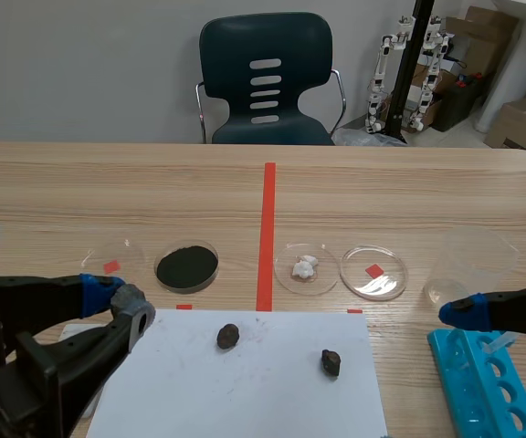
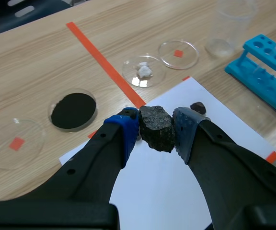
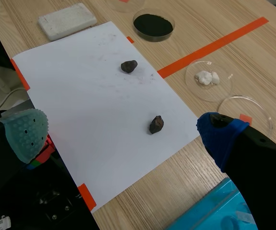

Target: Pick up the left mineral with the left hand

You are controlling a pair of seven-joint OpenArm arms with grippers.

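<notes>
Left gripper [image 1: 120, 297]: fingers nearly shut, dark stone pinched between them, low by left corner of white paper sheet [image 1: 272, 401].

Left mineral [image 1: 227, 336]: lying on sheet ahead of gripper, apart from it; left wrist view shows another stone held between fingers.

Risks:
- held stone is pinched between pads, so lump could roll
- lumpy faces, so pinch could squirt it out
- dragging finger could shift sheet

Right mineral [image 1: 331, 362]: further right, wrong pick unlikely.

Right gripper [image 3: 121, 125]: spread wide, empty, near blue test-tube rack [image 1: 482, 383].
</notes>
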